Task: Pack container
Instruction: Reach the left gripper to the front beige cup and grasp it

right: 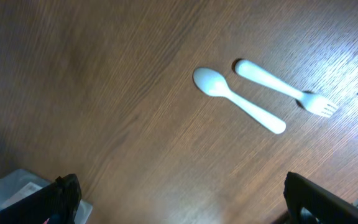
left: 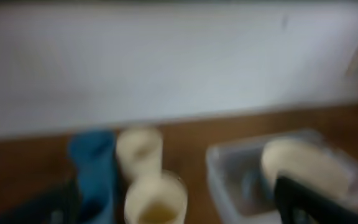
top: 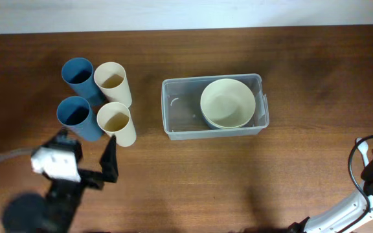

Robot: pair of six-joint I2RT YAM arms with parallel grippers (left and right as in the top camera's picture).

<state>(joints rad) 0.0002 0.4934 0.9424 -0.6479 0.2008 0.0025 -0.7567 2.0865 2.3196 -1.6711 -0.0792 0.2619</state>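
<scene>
While both grippers gape empty, packing looks barely begun | container mid-table, bowl in its right half | left gripper high above table, short of cups; right gripper above spoon, fork | step: reaching for next item | next: straddle cup, close, carry to free left half

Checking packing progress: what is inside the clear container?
One cream bowl sits in the right part of the container; the left part looks bare. Whatever lies beneath the bowl is covered.
</scene>
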